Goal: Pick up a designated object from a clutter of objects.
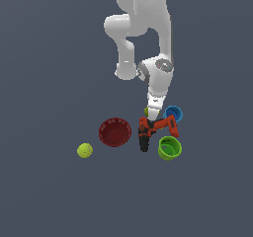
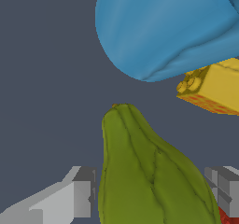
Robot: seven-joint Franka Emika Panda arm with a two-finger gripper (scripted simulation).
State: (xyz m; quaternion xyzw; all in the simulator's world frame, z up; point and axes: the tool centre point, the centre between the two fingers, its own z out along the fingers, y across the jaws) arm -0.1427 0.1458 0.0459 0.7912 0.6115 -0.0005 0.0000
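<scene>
The gripper (image 2: pixel 151 190) straddled the olive-green lump (image 2: pixel 144 171), its grey fingers (image 2: pixel 81 192) spread wide on either side with slim gaps, apparently not yet pinching. In the exterior view the lump (image 1: pixel 147 111) peeked out at frame centre, left of the blue cup (image 1: pixel 174 113) and above the power drill (image 1: pixel 150 130).

No readable text, labels, brands or numbers anywhere. Power drill (image 1: pixel 150 130), blue cup (image 1: pixel 174 114), green cup (image 1: pixel 169 148), red bowl (image 1: pixel 115 132), ball (image 1: pixel 85 150): all blank. Arm casing unmarked too.
</scene>
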